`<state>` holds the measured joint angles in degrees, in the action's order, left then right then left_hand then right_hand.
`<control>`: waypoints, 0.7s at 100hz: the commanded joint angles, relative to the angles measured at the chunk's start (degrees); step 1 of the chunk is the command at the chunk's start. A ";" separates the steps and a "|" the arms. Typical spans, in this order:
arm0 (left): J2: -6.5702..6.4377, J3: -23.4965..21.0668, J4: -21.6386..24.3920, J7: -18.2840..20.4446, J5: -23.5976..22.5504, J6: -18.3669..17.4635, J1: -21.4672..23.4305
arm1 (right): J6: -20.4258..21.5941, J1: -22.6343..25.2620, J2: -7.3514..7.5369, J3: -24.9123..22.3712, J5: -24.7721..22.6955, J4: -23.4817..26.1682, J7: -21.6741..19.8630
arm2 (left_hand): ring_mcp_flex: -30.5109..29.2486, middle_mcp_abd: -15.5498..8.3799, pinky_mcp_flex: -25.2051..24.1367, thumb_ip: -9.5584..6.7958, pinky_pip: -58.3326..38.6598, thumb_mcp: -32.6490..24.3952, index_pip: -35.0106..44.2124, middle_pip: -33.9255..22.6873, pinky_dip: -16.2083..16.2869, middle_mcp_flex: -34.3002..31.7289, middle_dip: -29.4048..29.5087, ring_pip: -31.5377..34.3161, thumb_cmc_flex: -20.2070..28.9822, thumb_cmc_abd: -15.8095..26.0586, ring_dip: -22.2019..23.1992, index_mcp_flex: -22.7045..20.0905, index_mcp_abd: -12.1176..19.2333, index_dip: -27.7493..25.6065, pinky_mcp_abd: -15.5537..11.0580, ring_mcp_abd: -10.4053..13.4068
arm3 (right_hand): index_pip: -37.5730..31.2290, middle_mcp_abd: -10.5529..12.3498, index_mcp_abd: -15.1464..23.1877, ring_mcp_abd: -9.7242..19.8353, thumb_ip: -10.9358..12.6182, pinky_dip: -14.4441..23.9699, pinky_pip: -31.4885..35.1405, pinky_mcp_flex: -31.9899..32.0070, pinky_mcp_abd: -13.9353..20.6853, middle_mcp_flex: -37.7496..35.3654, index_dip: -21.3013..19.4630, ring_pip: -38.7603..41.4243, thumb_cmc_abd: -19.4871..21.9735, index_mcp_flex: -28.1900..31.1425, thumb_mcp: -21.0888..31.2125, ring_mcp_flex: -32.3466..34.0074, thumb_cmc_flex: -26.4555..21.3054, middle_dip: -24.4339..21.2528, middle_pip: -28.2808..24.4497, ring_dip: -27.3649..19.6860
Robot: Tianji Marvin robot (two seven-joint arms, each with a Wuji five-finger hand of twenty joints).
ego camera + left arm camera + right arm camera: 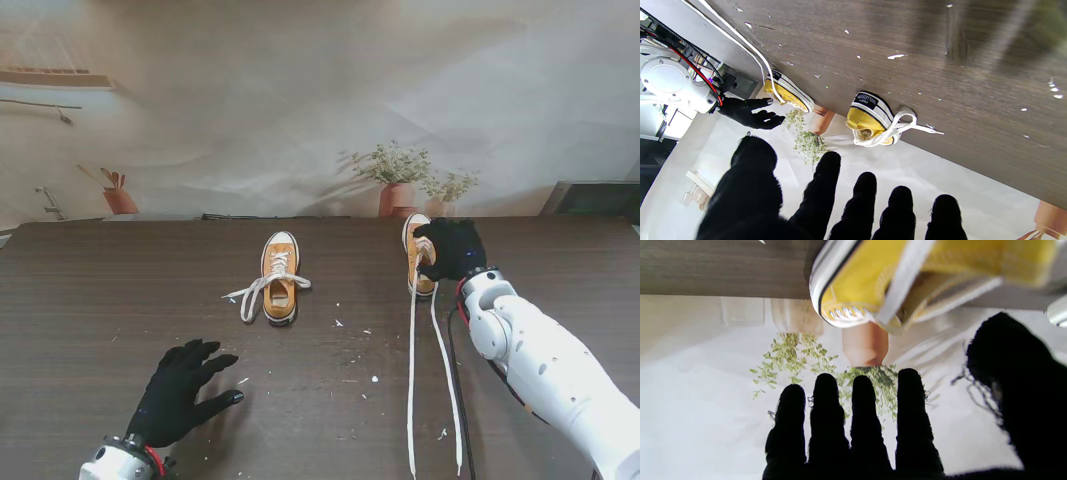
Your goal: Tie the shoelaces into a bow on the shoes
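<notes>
Here, table [120, 330]: dark wood; both shoes stand at its far side, toes away from me.
Right arm [545, 360]: it lies beside the long laces; a careless swing could drag them off their straight lines.
Right hand [452, 248]: fingers straight and apart, over the right shoe [414, 262], holding nothing that I can see; it may push the shoe and not catch a lace.
Left hand [182, 392]: spread, empty, near me, well apart from the left shoe [280, 277].
Loose laces [411, 390]: two strands run toward me, untied; they could slip from gloved fingers.
Left shoe laces [252, 291]: they look already knotted.
</notes>
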<state>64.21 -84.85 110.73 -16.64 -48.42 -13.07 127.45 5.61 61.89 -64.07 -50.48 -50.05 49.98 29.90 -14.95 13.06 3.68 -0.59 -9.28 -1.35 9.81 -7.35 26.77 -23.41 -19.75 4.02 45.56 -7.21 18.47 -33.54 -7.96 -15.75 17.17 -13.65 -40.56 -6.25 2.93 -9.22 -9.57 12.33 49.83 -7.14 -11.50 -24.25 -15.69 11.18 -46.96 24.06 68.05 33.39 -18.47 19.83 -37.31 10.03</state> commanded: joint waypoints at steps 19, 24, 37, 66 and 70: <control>-0.15 0.73 -0.04 1.32 -0.22 0.79 -0.43 | 0.75 -4.28 -1.60 5.65 3.68 -8.13 1.31 | -0.67 1.24 0.04 -1.03 0.67 1.74 0.02 -0.28 1.03 -0.04 1.34 -0.32 1.35 2.27 -0.81 -1.26 -0.15 -0.66 1.78 -2.26 | -0.97 0.80 1.94 -0.07 -1.39 -0.39 0.94 0.58 0.52 -0.64 0.64 -0.98 -2.53 -1.67 3.41 0.93 -0.44 -0.14 -0.65 -0.78; -0.13 0.93 -0.17 1.19 -0.09 0.81 -0.59 | 0.91 -5.11 -1.90 6.92 4.33 -9.64 1.98 | -0.66 1.38 0.12 -1.04 0.63 1.73 -0.02 -0.31 1.05 -0.07 1.30 -0.26 1.38 2.26 -0.69 -1.14 -0.29 -0.63 1.81 -2.29 | -1.14 0.87 2.11 -0.22 -1.33 -0.37 0.99 0.52 0.37 -0.70 0.58 -0.93 -2.94 -1.62 3.74 1.08 -1.00 -0.11 -0.72 -0.76; -0.13 1.29 -0.40 1.17 0.17 0.78 -0.92 | 1.54 -6.97 -2.64 9.79 5.87 -13.28 3.44 | -0.71 1.36 0.14 -1.05 0.56 1.70 0.01 -0.33 1.15 -0.04 1.23 -0.16 1.44 2.38 -0.44 -1.19 -0.20 -0.61 1.90 -2.31 | -1.50 1.03 2.87 -0.43 -1.09 -0.33 1.15 0.26 -0.06 -0.69 0.41 -0.83 -4.14 -1.93 4.97 1.41 -3.00 -0.03 -0.92 -0.73; -0.21 2.10 -0.64 1.22 -0.09 1.36 -1.47 | 3.99 -12.85 -6.82 19.92 12.35 -26.21 9.19 | -1.20 1.50 0.39 -1.02 0.19 1.72 -0.19 -0.54 1.56 -0.27 1.03 0.09 1.52 2.42 0.05 -0.29 0.71 -0.47 2.28 -2.87 | -2.73 1.78 6.12 -2.14 -0.56 0.04 2.26 -2.59 -2.66 -2.10 -0.14 0.85 -6.17 -1.09 7.21 4.83 -7.20 0.16 -1.50 -0.04; -0.20 2.21 -0.66 1.02 -0.14 1.32 -1.49 | 4.59 -13.69 -7.84 21.52 13.70 -28.51 10.27 | -1.36 1.59 0.53 -1.02 0.09 1.72 -0.12 -0.64 1.65 -0.39 0.96 0.18 1.54 2.40 0.17 -0.24 0.70 -0.49 2.37 -3.00 | -2.94 2.02 7.11 -2.28 -0.54 0.14 2.54 -3.20 -2.97 -2.54 -0.25 1.20 -6.49 -0.70 7.40 5.63 -7.45 0.19 -1.58 0.10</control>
<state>64.04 -82.83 109.84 -16.16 -48.19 -11.97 125.81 9.71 48.48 -71.00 -28.90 -36.48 22.92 41.28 -14.95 13.55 3.80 -0.59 -9.29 -1.35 9.81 -7.35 27.37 -23.42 -19.74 4.02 45.56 -7.21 18.46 -33.54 -7.96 -15.75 17.62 -16.14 -42.69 -5.29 7.86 -10.55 -9.57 12.33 51.44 -9.82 -13.06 -25.68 -15.69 11.53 -49.19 23.97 73.26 37.46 -21.17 19.94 -38.56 10.03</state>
